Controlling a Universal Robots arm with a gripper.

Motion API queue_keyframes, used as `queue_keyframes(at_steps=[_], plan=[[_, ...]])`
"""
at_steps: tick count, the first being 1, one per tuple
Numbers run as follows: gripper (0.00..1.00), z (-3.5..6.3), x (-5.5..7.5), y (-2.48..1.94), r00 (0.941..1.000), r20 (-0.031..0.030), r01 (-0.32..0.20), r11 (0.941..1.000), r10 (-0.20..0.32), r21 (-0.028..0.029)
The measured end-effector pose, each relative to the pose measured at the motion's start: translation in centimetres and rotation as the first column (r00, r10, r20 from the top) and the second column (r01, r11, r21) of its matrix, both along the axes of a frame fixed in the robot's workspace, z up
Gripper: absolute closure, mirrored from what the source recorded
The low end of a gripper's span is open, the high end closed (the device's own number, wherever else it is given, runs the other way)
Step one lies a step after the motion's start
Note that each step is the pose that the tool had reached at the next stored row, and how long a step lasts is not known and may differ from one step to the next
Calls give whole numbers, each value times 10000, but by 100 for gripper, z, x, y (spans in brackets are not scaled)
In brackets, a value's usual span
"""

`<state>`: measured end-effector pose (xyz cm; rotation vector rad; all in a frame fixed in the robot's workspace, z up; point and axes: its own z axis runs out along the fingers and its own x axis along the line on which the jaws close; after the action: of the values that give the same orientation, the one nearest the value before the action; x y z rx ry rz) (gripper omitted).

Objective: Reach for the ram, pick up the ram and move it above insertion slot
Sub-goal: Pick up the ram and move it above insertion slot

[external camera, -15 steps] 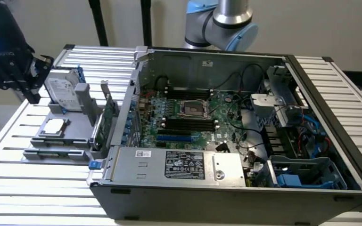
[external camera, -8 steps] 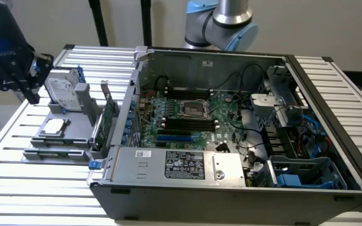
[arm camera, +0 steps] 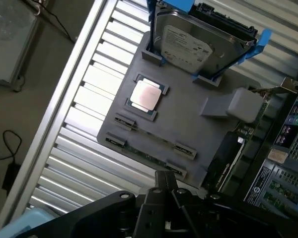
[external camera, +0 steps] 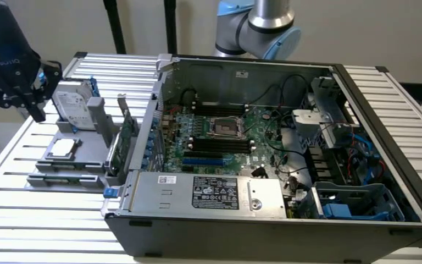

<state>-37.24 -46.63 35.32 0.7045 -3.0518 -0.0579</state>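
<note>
At the exterior view's upper left, the hand hangs closed together, empty, above the grey tray; beneath, the ram stands edgewise in clips, seemingly for pinching; beyond, the hard drive.

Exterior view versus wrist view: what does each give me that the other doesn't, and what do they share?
Exterior adds: the open case's motherboard, power supply and an arm joint behind the case. Wrist adds: the ram seen from above, standing edgewise in the tray's clips, and the floor beside the table. Both: gray tray, hard drive, CPU, and the claw near the tray.
</note>
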Motion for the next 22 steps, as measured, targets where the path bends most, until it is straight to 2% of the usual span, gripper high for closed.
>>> queue_keyframes(at_steps=[3, 6, 11, 13, 16, 19, 22], plan=[[89, -1, 0, 0, 9985, 0, -538, 9985, 538, 0], [89, -3, 0, 0, 9941, -1, -1081, 9941, 1081, 0], [89, -6, 0, 0, 9801, -1, -1986, 9801, 1986, 0], [89, -7, 0, 0, 9724, -1, -2331, 9724, 2331, 0], [89, -9, 0, 0, 9580, -1, -2869, 9580, 2869, 0], [89, -10, 0, 0, 9409, -1, -3388, 9409, 3388, 0], [89, -12, 0, 0, 9213, -1, -3890, 9213, 3890, 0]])
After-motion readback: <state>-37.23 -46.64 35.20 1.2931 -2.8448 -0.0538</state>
